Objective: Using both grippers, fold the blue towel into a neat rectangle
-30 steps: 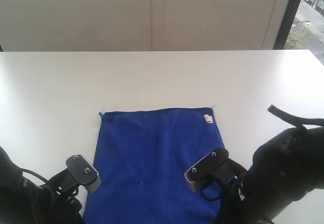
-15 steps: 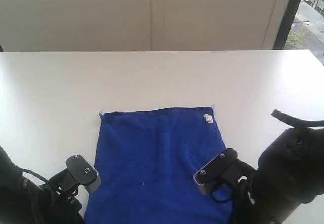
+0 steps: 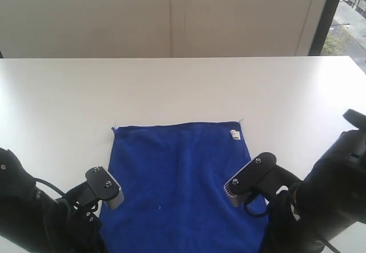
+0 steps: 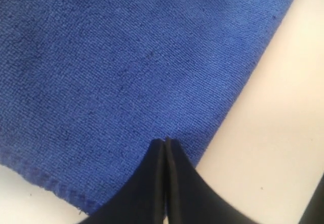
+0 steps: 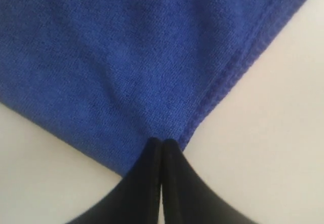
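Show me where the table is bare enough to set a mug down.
The white table is bare across the band beyond the far hem of the blue towel, and in the strips left and right of its long edges. The near side is crowded: the left tool and right tool sit shut at the towel's near corners.

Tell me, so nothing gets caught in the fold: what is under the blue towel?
The blue towel lies flat on the white table, which shows beside and beyond it. No lump shows through the cloth. The surface directly beneath is covered and cannot be seen.
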